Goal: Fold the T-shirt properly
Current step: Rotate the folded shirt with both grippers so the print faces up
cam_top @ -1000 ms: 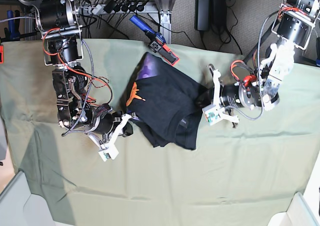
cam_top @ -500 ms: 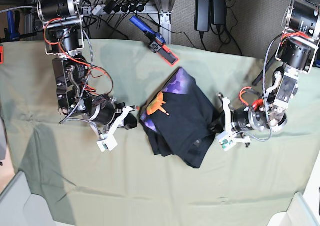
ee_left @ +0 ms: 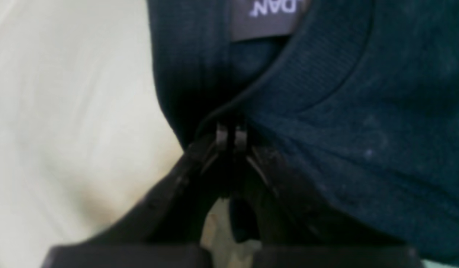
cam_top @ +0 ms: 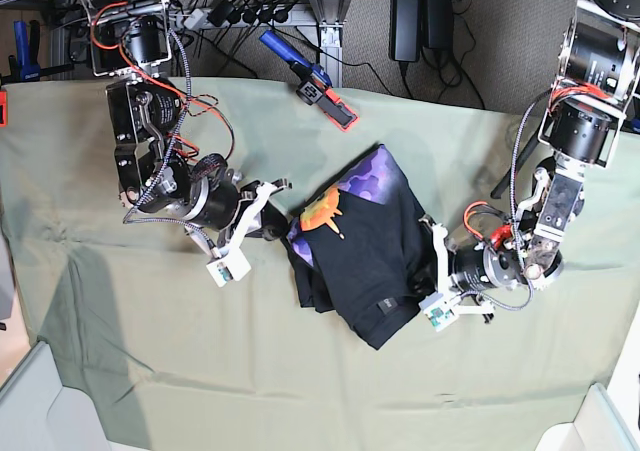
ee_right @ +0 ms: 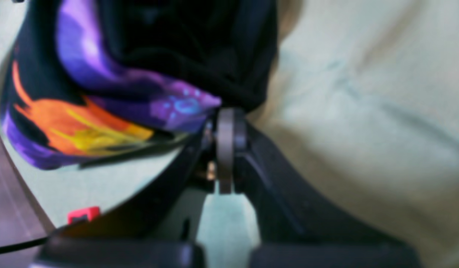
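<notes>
The black T-shirt point(cam_top: 372, 263) lies bunched in the middle of the pale green cloth point(cam_top: 300, 391), with its purple print and orange graphic point(cam_top: 322, 214) facing up at its upper left. My left gripper point(cam_top: 426, 289) is shut on the shirt's right edge. In the left wrist view the left gripper point(ee_left: 231, 136) pinches black fabric point(ee_left: 363, 111) beside the collar and neck label point(ee_left: 266, 15). My right gripper point(cam_top: 281, 233) is shut on the shirt's left edge. In the right wrist view the right gripper point(ee_right: 229, 123) holds a fold with the purple and orange print point(ee_right: 84, 130).
A blue and red tool point(cam_top: 315, 86) lies at the cloth's back edge. Cables and black power bricks point(cam_top: 405, 21) are behind the table. Grey bin corners sit at the front left point(cam_top: 35, 406) and front right point(cam_top: 600, 421).
Both arms have carried the shirt to the right and toward the front. The shirt is more bunched, and the print has turned further into view.
</notes>
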{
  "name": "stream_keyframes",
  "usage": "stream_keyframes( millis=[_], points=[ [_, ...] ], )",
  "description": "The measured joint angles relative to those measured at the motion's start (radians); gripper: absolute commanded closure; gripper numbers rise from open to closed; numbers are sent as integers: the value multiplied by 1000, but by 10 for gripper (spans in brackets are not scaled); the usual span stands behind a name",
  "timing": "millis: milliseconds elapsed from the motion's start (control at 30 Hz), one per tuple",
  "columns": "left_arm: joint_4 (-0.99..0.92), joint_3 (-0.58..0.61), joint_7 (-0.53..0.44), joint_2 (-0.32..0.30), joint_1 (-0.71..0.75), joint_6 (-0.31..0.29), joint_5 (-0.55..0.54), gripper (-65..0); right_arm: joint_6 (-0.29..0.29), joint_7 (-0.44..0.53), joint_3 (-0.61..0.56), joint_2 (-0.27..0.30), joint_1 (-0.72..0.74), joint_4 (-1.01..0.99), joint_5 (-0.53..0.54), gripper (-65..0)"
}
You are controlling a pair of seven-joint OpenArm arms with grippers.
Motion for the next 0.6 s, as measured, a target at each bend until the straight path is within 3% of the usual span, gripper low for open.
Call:
stream_keyframes(
  millis=[367,600],
  points=[
    [20,0,30,1,0,1,0,0,0,45,53,0,48,0,-76,0],
    [81,-13,65,-34,0,82,-10,0,0,58,83,0,111,-29,-99,0]
  ],
)
